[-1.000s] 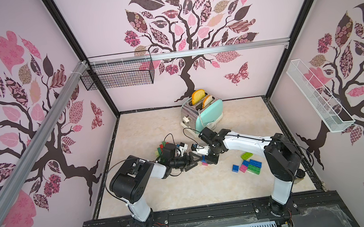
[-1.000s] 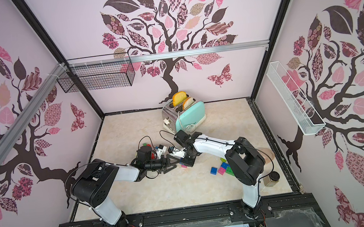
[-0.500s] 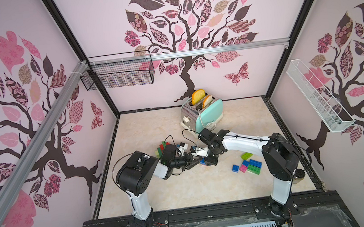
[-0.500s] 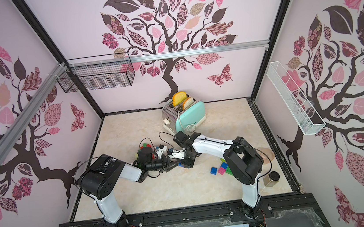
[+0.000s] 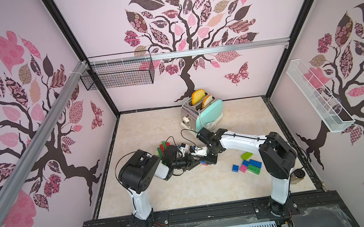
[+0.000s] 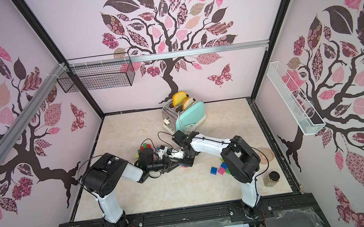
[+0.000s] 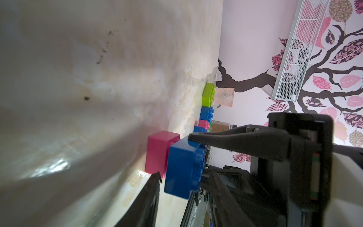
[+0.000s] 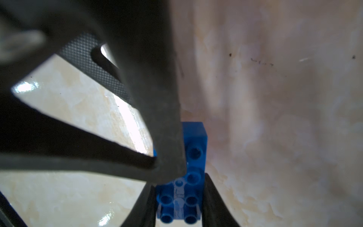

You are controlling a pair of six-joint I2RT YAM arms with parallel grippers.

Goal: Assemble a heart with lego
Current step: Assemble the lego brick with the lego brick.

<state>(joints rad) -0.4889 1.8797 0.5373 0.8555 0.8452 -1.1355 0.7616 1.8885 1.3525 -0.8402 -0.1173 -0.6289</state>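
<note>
Meeting in front of the toaster (image 5: 203, 115), on its robot-facing side, the left gripper (image 5: 196, 161) and right gripper (image 5: 208, 161) stand tip to tip low over the table (image 5: 162, 201) in both top views. Several loose lego bricks (image 5: 248, 165), lime, blue, pink and green, lie in front of the toaster and to its right. A red-and-green stack (image 5: 162, 147) lies in front and to its left, partly behind the left arm. Left wrist view: a blue brick (image 7: 182, 169) sits studs-up on a pink brick (image 7: 157, 153), overhanging it, and the pink brick rests on the table. Black fingers stand on both sides of the blue brick, one tip touching its edge; whether the left gripper presses on it cannot be told. Right wrist view: the right gripper is clamped on the blue brick's long sides at one end, while a left finger (image 8: 161, 127) crosses over its studs.
</note>
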